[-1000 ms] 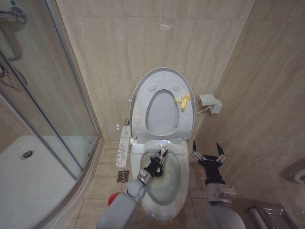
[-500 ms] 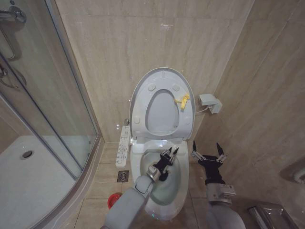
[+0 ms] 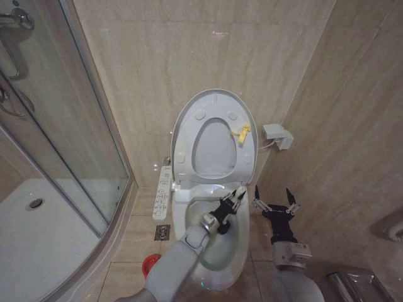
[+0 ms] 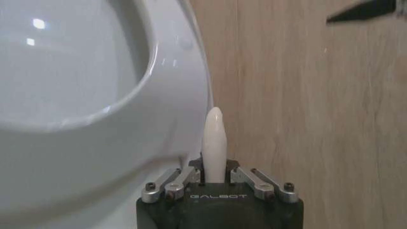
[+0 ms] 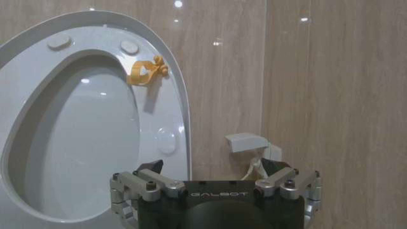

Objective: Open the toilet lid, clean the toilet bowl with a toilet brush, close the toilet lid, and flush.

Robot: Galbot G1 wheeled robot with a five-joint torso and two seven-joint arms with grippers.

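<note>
Left gripper (image 3: 235, 196): clamped on the toilet brush (image 4: 213, 143); the thin white handle stands up between its fingers in the left wrist view, tip pointing away from the wrist.
Brush axis: the handle's long axis runs in line with the gripper; the dark bristle head shows below the gripper, in the bowl.
Brush place: over the rear right part of the toilet bowl (image 3: 233, 251), near its rim, in the head view.
Toilet bowl: white and elongated, its long axis running from the wall toward the robot; the left arm reaches across it and hides much of the inside.
Toilet lid (image 3: 182, 135): raised, leaning against the tiled wall with the seat ring (image 3: 242, 165) in front of it; round bumpers and a yellow loop tag (image 3: 240, 133) show near its right edge.
Right gripper (image 3: 275, 200): fingers spread apart, holding nothing, hovering just right of the bowl.
Around: a side button panel (image 3: 163, 192) left of the bowl, a red cup holder (image 3: 148, 264) on the floor, a floor drain (image 3: 162, 232), a glass shower enclosure (image 3: 56, 151) farther left, and a white wall box (image 3: 278, 135) to the right.
</note>
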